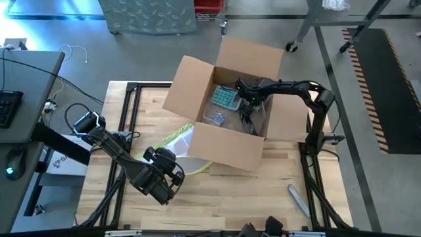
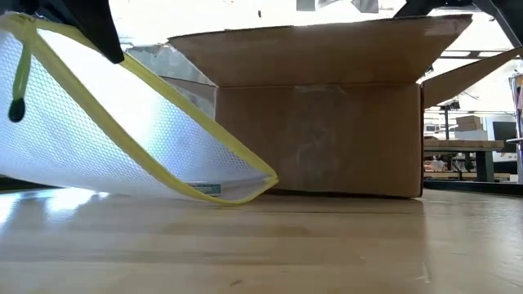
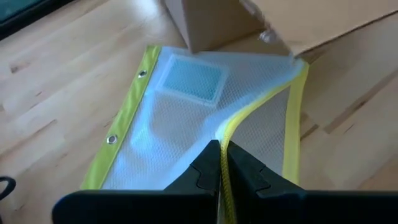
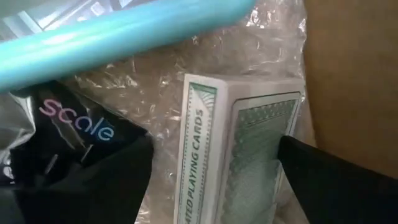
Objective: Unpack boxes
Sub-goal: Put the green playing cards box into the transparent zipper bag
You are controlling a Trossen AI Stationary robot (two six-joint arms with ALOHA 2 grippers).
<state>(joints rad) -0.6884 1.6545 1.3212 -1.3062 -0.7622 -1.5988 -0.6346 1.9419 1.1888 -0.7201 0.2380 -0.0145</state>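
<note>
Open carton (image 1: 223,105) occupies the table's (image 1: 217,204) centre, clear yellow-edged sleeve (image 1: 181,148) lies against its front-left; front strip stands free for passage

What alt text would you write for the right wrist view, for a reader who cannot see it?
Inside the cardboard box, the open right gripper straddles a pack of playing cards lying on crinkly clear plastic film. A pale blue object crosses above, and a dark item printed "scale" sits beside the cards.

Sleeve (image 1: 181,146) beside carton (image 1: 223,148), card deck (image 4: 239,149) inside carton
</note>
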